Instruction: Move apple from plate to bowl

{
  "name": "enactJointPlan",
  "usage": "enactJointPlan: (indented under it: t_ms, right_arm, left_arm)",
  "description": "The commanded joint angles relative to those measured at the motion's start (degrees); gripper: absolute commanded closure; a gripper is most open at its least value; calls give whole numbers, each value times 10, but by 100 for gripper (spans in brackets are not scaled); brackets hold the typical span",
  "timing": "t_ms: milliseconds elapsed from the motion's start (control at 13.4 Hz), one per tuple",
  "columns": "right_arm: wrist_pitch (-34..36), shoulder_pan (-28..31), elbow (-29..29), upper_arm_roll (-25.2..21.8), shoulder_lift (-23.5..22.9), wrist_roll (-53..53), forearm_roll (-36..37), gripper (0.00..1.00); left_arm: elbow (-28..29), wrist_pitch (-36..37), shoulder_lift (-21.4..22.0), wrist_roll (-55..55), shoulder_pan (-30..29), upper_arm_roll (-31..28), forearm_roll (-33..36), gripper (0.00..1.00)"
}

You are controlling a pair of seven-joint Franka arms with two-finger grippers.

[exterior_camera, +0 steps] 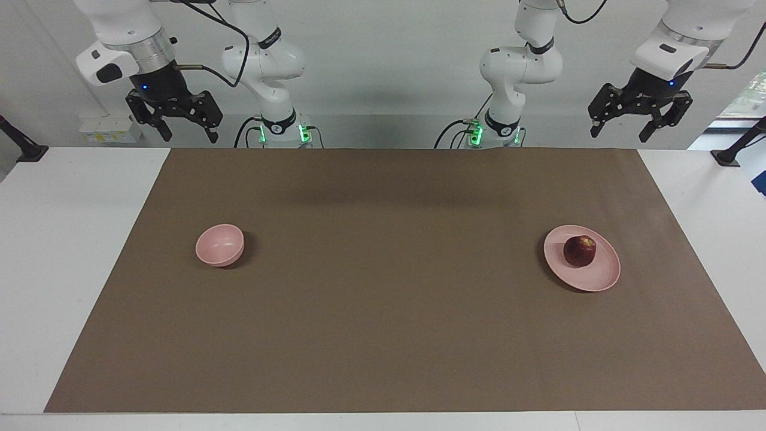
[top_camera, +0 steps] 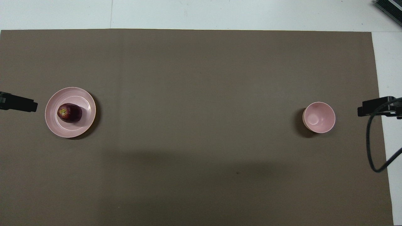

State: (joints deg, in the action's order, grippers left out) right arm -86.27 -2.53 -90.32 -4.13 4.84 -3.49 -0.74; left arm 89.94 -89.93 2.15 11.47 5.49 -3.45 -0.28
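A dark red apple lies on a flat pale pink plate toward the left arm's end of the brown mat. A small pale pink bowl stands empty toward the right arm's end. My left gripper is open and empty, raised high at its own end of the mat. My right gripper is open and empty, raised high at its own end. My left arm is moving; my right arm waits. In the overhead view only their tips show at the side edges.
A brown mat covers most of the white table. A black cable hangs at the right arm's end of the overhead view. Dark stands sit at the table's corners nearest the robots.
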Motion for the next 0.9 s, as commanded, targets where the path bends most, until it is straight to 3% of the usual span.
enactJointPlan:
  t_ms: [0,224,598,822]
  right_arm:
    - [-15,8,-14,4,8,-5,6,0]
    - [-15,7,-14,4,8,-6,6,0]
    - [-22,4,-16,5,4,-3,-5,0]
    - [-28,-2,-28,5,0,-6,-22,0]
  left_arm:
    - [65,-77,-5,38,-18,0,-12,0]
    - [141,-170,-9,84,-46,0,-35,0]
    - [175,-253,-64,134,-77,0,-54,0]
    - [228,-330,-87,136,-73,0,-56,0]
